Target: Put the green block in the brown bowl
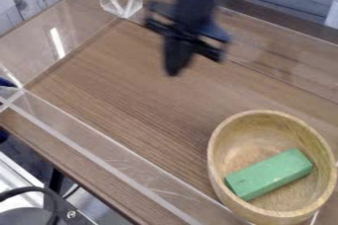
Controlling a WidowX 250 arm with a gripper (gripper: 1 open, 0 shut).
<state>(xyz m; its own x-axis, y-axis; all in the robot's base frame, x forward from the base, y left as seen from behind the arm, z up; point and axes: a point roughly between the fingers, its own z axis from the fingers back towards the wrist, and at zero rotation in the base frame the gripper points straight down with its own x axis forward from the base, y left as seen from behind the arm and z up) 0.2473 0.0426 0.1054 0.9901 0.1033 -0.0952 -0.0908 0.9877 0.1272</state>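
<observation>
The green block [268, 175] lies flat inside the brown bowl [227, 134], which stands at the table's front right corner. My gripper [176, 68] hangs over the middle of the wooden table, pointing straight down, well to the upper left of the bowl. Its fingers are together, shut with nothing between them. The black arm above it is blurred.
A clear plastic wall [93, 140] runs along the table's front and left sides. A small clear stand [122, 0] sits at the back left. Bare wooden tabletop [119, 91] lies left of the bowl.
</observation>
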